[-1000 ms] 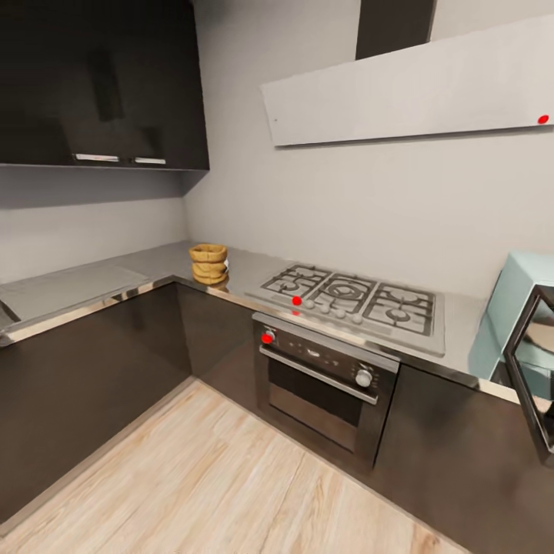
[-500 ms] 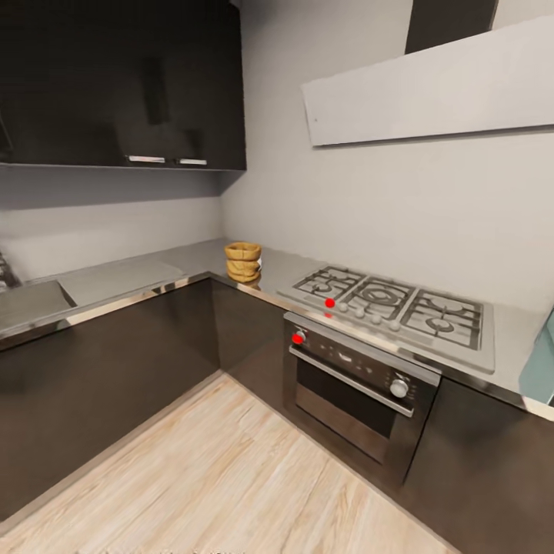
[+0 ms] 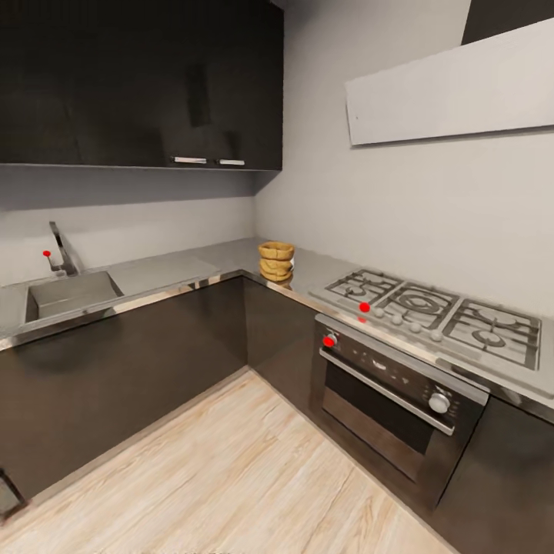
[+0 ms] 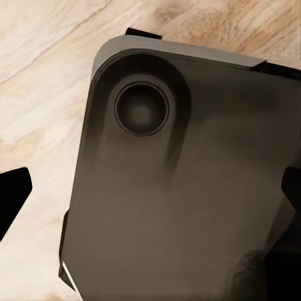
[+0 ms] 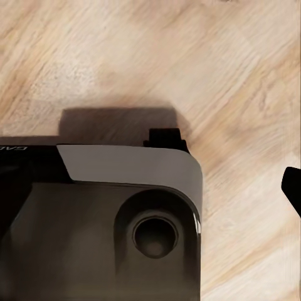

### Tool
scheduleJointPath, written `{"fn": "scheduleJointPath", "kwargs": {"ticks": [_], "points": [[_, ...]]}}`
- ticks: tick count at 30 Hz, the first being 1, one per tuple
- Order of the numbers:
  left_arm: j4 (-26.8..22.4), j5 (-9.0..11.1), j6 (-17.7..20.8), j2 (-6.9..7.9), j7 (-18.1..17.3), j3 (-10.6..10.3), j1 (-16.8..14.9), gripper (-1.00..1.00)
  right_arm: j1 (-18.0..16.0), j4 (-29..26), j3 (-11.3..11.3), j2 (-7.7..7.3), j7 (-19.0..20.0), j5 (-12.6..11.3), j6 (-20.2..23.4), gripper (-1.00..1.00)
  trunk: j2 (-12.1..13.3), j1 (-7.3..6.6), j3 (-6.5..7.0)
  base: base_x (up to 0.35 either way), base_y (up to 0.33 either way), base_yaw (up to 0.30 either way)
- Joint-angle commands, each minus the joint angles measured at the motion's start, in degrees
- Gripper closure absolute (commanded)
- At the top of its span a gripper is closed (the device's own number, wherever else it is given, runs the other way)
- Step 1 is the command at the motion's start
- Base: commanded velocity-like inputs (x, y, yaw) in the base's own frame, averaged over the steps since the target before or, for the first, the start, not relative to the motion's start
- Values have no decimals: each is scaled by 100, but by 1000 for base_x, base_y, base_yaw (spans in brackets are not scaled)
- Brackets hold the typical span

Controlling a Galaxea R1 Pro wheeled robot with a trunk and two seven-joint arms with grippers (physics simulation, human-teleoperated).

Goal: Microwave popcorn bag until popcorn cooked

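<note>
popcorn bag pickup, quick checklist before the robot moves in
1. Bag located: ok. The popcorn bag stands upright on the countertop near the inside corner, left of the hob.
2. Path to the bag: ok. Bare wood floor leads to the corner cabinets.
3. Bag within arm's reach: not ok. It sits far across the floor, so driving closer seems needed first.
4. Grippers ready: cannot tell. Both wrist views look down on the robot's base and the floor; only dark finger edges show.
5. Microwave located and open: cannot tell from these views.
6. Space around the bag: ok. Nothing touches it.
</note>
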Motion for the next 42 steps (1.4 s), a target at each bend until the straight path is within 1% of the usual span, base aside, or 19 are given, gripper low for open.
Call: {"fn": "scheduleJointPath", "kwargs": {"ticks": [1, 8, 20, 42], "points": [[2, 25, -12, -2, -17, 13, -1, -100, -8, 18, -49, -4, 10, 48, -28, -100, -3, 0, -5, 0, 0, 272], [3, 19, -11, -1, -32, 13, 1, -100, -8, 18, -49, -4, 7, 50, -27, -100, -3, 0, -5, 0, 0, 242], [6, 22, 50, 2, -46, -4, -1, -100, -7, 18, -40, -14, 11, 65, -19, -100, -3, 0, -5, 18, 5, 13], [3, 19, 68, 7, -49, -13, 0, -100, -6, 18, -31, -4, 28, 65, -17, -100, -3, 0, -5, 299, 111, 0]]}}
